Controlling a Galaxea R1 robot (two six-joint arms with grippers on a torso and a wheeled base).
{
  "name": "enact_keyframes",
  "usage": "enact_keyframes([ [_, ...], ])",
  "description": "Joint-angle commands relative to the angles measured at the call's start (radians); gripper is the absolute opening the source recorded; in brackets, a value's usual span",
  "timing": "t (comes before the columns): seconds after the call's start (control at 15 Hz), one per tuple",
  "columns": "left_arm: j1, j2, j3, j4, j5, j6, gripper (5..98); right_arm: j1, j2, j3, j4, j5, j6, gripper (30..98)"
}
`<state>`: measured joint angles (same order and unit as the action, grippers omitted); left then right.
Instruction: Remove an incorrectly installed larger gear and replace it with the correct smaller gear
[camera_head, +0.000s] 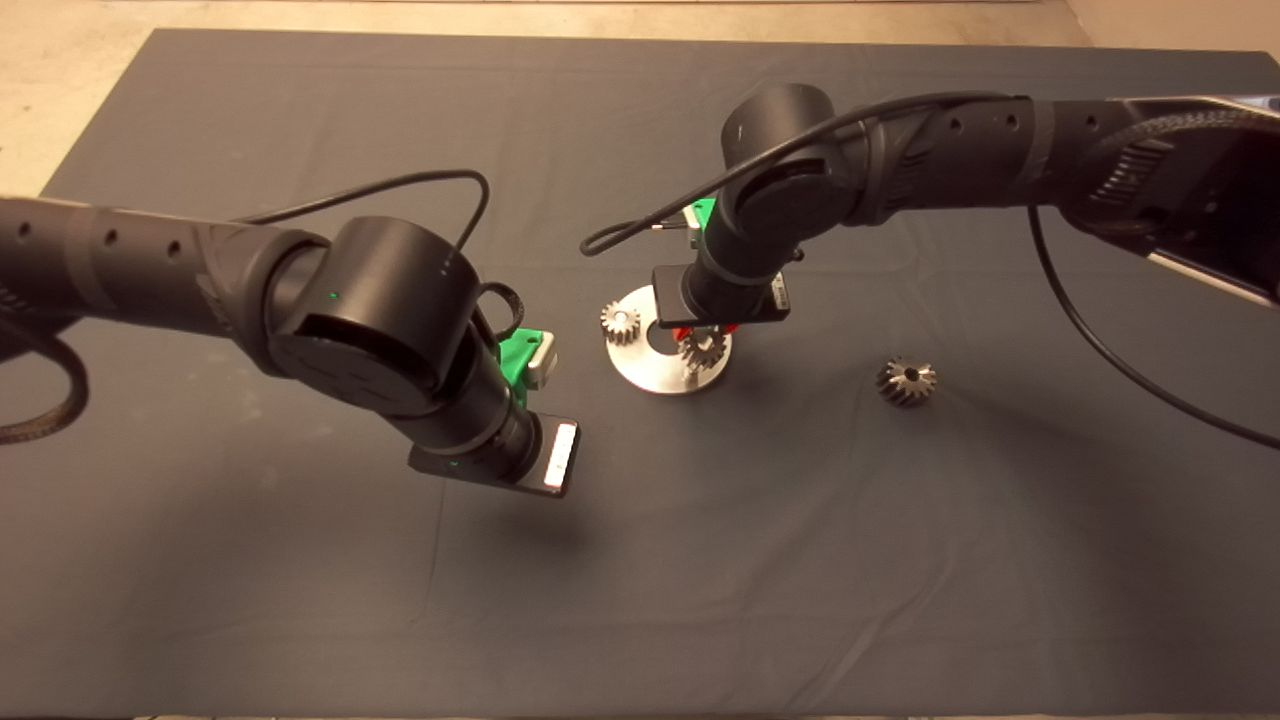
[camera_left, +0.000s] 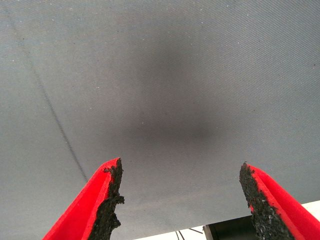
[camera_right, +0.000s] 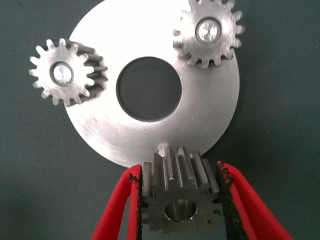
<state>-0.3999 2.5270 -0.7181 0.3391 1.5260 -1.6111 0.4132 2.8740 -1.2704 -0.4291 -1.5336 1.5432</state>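
The smaller gear (camera_right: 179, 192) is clamped between the right gripper (camera_right: 180, 200) pads at the round plate (camera_right: 150, 135) rim — centre of the head view. The larger gear (camera_head: 906, 380) lies right of centre. The left gripper (camera_left: 182, 200) hangs wide apart over the mat (camera_left: 160, 75).

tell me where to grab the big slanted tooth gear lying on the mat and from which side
Grip the larger gear across its toothed outer rim, coming straight down from above. It lies apart on the bare mat, right of the round plate, centre hole facing roughly up, so opposite flanks look free. Its cone shape may let fingers slip, so close low, near the widest part.
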Motion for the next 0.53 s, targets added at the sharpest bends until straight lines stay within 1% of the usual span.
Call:
enact_keyframes([
  [0.0, 0.001, 0.003, -0.003, 0.011, 0.132, -0.001, 59.2, -0.009, 0.015, 0.036, -0.114, -0.123, 0.008, 31.2],
  [0.13, 0.001, 0.002, -0.001, 0.011, 0.132, -0.001, 59.2, -0.030, 0.016, 0.036, -0.123, -0.123, 0.009, 31.3],
  [0.2, 0.009, 0.002, 0.000, 0.011, 0.132, -0.001, 59.2, -0.043, 0.015, 0.036, -0.135, -0.123, 0.009, 31.3],
  [0.27, 0.018, 0.002, -0.001, 0.012, 0.132, -0.001, 59.2, -0.050, 0.016, 0.033, -0.151, -0.123, 0.009, 31.3],
  [0.47, 0.019, -0.004, -0.005, 0.013, 0.132, -0.001, 59.2, -0.059, 0.015, 0.022, -0.155, -0.124, 0.009, 31.2],
])
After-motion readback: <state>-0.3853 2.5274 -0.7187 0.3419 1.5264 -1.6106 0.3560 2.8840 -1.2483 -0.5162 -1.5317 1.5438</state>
